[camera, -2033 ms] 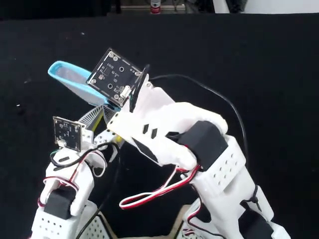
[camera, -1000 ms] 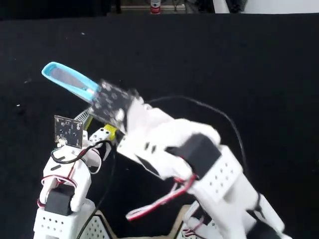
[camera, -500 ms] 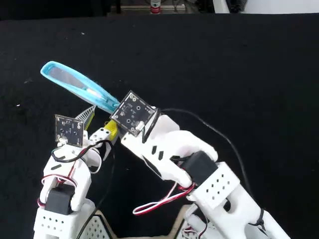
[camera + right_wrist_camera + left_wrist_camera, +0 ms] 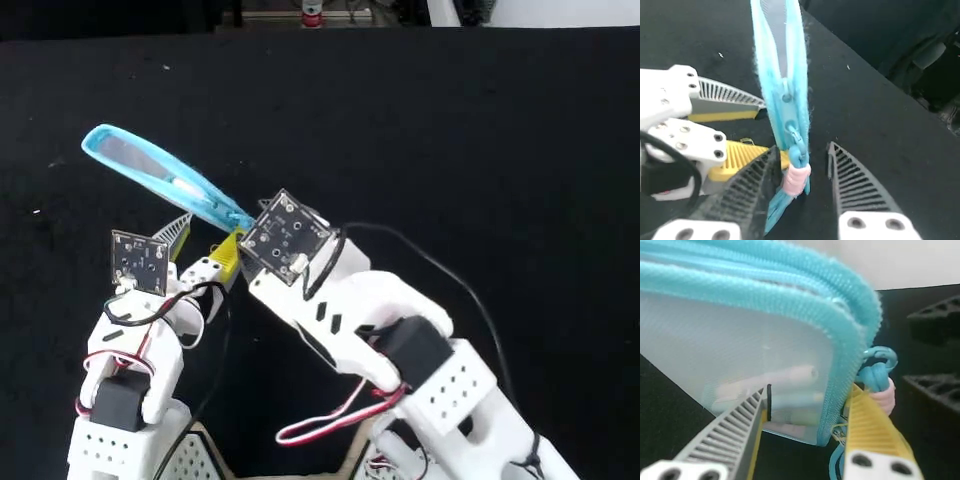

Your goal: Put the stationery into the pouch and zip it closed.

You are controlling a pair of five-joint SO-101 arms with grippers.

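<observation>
No text, label or number can be read.

left claw is part open at the pouch; stationery shows inside

Turquoise pouch, pink zip tag, black table, yellow-and-grey ribbed left pincer

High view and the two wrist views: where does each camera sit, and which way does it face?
High view: fixed above the black table, looking down past both arms at the pouch.
Left wrist view: on the left arm, facing the pouch's clear side; the left end effector is part open at it.
Right wrist view: on the right arm, facing the pouch's zipper edge; the right end effector is open around the pink zipper pull.
Shared: both wrist views show the pull.
</observation>
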